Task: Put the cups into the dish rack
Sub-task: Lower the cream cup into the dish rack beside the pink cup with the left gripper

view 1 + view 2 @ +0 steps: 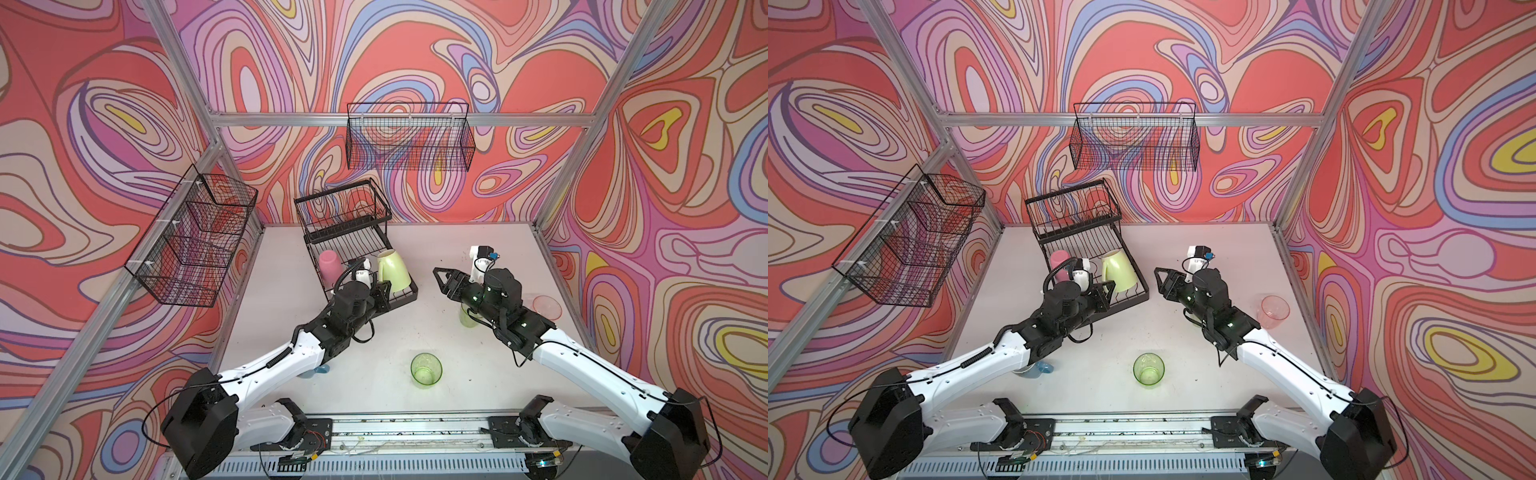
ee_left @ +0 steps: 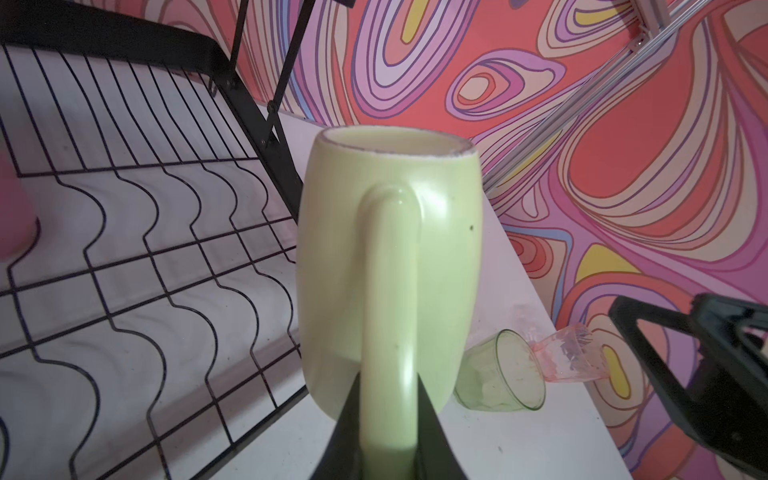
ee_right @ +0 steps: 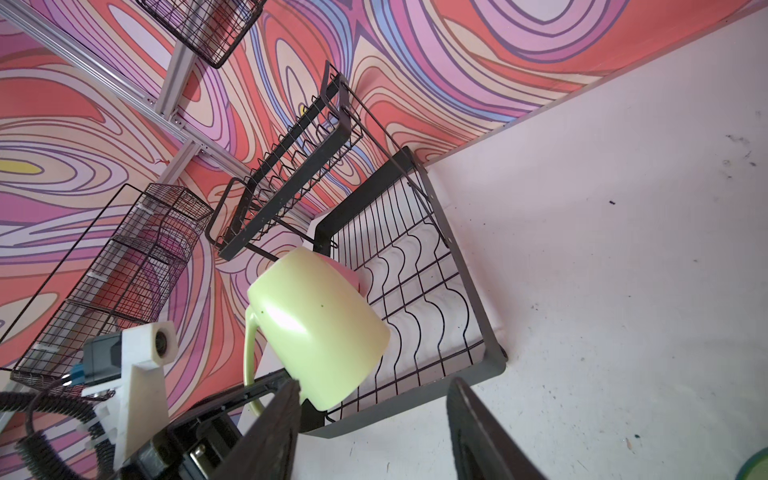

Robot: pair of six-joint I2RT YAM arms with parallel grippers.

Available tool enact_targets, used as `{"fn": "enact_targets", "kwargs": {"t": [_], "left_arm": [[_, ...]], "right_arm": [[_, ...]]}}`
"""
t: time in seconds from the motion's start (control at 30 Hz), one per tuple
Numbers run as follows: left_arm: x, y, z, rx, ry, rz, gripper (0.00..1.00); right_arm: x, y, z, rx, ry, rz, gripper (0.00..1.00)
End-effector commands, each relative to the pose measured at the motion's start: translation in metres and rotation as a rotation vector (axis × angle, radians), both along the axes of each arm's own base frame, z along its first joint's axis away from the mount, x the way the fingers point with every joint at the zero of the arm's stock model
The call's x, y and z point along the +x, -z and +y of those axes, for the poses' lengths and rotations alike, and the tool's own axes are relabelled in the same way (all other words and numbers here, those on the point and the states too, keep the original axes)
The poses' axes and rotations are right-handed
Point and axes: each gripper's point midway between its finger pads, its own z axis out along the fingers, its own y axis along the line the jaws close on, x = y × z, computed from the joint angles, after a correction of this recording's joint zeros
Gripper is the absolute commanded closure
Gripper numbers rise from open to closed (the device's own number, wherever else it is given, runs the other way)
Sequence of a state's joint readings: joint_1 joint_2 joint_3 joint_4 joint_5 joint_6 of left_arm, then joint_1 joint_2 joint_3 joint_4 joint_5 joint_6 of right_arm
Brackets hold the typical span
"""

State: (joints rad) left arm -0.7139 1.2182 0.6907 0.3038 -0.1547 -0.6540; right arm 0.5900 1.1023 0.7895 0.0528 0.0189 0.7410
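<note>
My left gripper (image 2: 386,376) is clamped on the handle of the pale yellow-green mug (image 2: 390,257). Only the wrist views show that pinch, because the gripper body covers it from above. The mug hangs tilted over the near right corner of the lower tray of the dish rack (image 3: 365,193); whether it touches the wires I cannot tell. The opaque pink tumbler (image 1: 330,266) stands in the same tray, toward its left side. My right gripper (image 3: 376,382), jaws apart and empty, hovers over the worktop (image 1: 374,332) just off that rack corner. One clear green tumbler (image 1: 426,370) stands near the middle of the front edge. The second green tumbler (image 2: 498,374) is mostly under my right arm in the top views, yet the left wrist view shows it whole, just beside the clear pink tumbler (image 1: 1273,311) near the right edge. The blue mug (image 1: 1038,369) peeks from under my left forearm, top views only
</note>
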Motion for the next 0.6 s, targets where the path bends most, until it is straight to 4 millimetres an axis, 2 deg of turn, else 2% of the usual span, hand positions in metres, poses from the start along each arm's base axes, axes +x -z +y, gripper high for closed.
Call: {"fn": "enact_targets", "kwargs": {"t": [0.0,0.57], "left_arm": [[0.010,-0.044,0.010,0.002,-0.067,-0.215,1.00],[0.047,-0.021,0.025,0.186,-0.256,-0.317,1.00]], "right_arm": [[-0.001,0.002,-0.003,-0.022,0.012,-0.019,0.41],[0.003,0.007,-0.012,-0.076,0.050,-0.039,0.42]]}}
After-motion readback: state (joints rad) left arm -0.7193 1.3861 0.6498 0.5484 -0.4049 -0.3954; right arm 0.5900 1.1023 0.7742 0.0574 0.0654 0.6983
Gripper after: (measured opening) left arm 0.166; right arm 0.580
